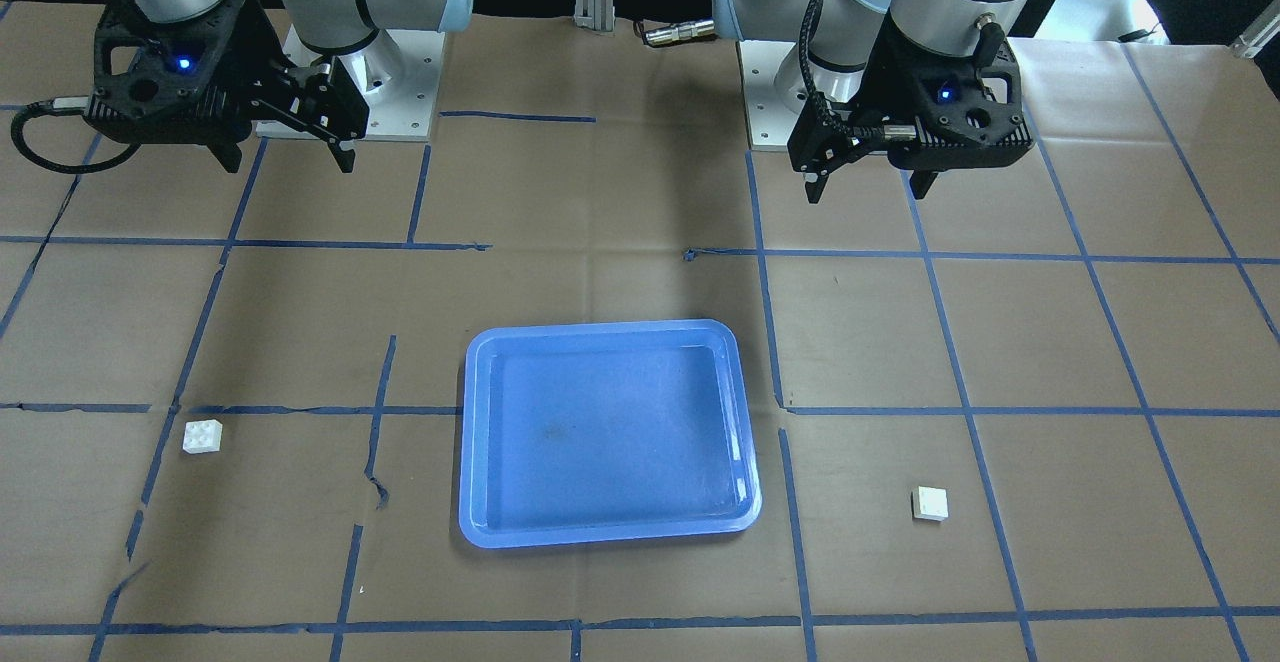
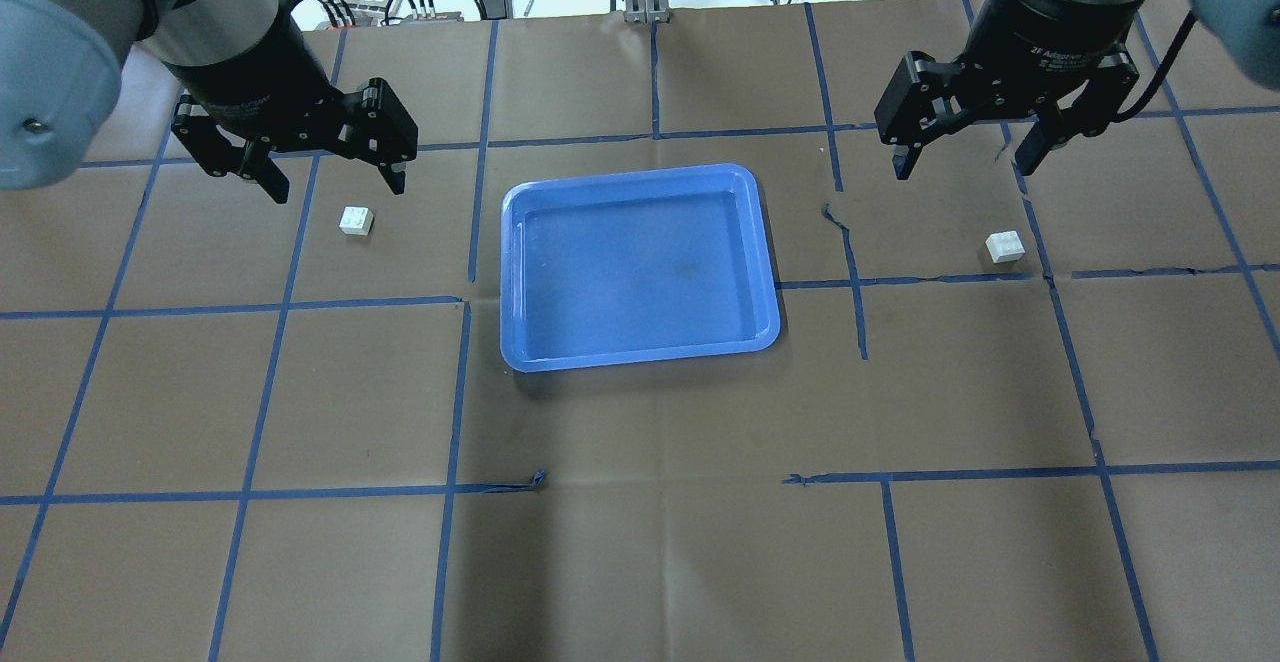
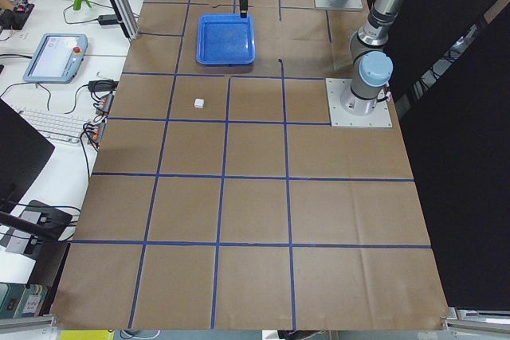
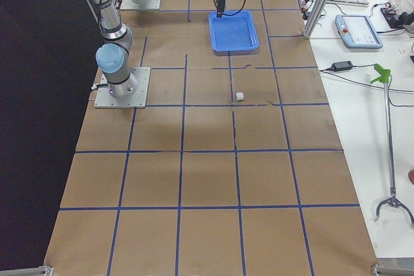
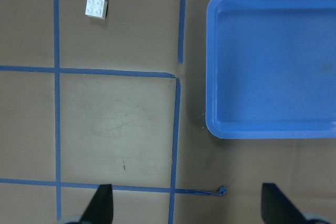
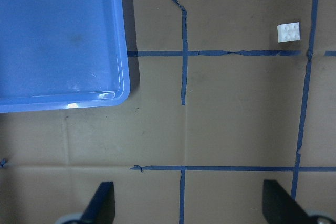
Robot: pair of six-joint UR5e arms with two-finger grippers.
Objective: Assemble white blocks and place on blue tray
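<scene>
Two grippers hang over the table, fingers spread: the left gripper near the left block, the right gripper near the right block. Between the blocks lies the blue tray, touching neither.

One camera faces the robot from across the table, looking steeply down. Another looks forward over its shoulders, and both show the blue tray mid-table. Two distant cameras look along the table from either end, while the wrist cameras look straight down from close by, each catching a tray edge and one of the white blocks.
</scene>
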